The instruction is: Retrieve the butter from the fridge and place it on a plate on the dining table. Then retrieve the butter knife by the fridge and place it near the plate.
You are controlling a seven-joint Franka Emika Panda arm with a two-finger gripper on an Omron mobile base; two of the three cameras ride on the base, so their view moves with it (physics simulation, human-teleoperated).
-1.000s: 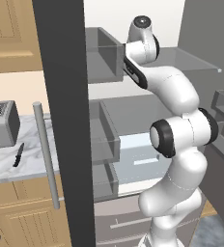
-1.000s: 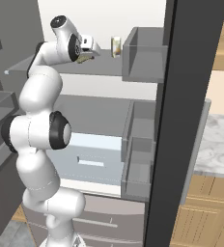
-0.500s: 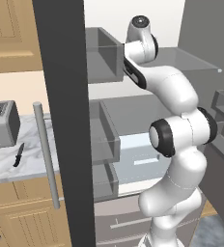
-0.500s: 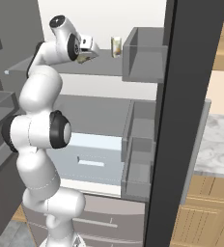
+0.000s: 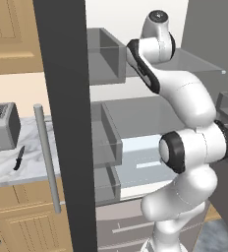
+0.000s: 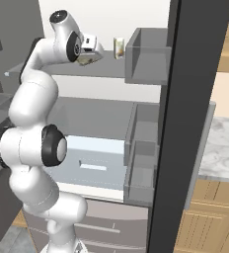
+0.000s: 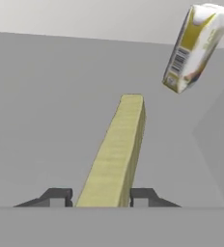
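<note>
Reaching into the open fridge [image 6: 151,64] at its top shelf [image 6: 106,69], the gripper [image 7: 101,197] has its jaws narrowed onto the near end of the yellow butter [image 7: 115,154], which lies along the shelf pointing toward a carton [image 7: 196,46] near the back edge.

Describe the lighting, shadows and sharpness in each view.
Left base view: flat, even light, no glare, crisp edges on the butter knife. Right base view: the same, fridge shelves softly shaded. Hand view: slightly soft; butter between the gripper casts no clear shadow.
</note>
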